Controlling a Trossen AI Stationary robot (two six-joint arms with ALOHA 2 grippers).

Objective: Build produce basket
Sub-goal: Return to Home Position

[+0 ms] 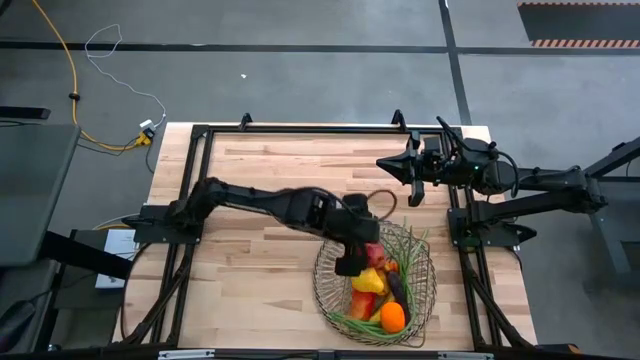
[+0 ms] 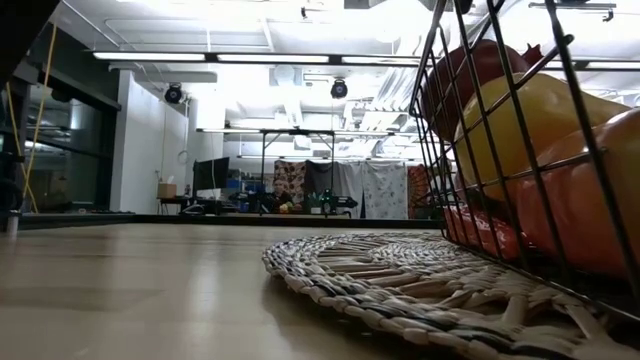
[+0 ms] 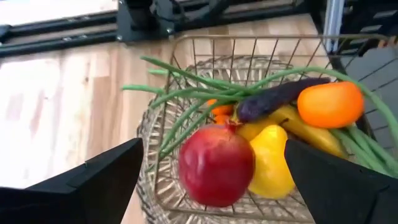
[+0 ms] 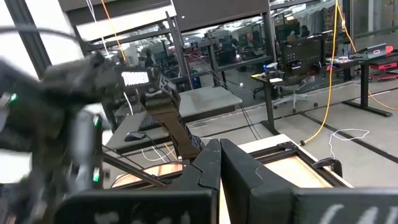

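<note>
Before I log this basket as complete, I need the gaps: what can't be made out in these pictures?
High view: the left gripper, open, covers part of the basket; anything beneath is hidden.
Low view: the right edge cuts off the basket; only some produce shows.
Right wrist view: the right gripper, shut, points away; no basket shows.

Woven mat (image 2: 400, 275) — wooden table (image 1: 260, 165), grey floor (image 1: 300, 80)

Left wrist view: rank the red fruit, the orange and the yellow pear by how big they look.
1. Red fruit, largest, though nearest the camera.
2. Orange and yellow pear look about alike, so unranked.
</note>
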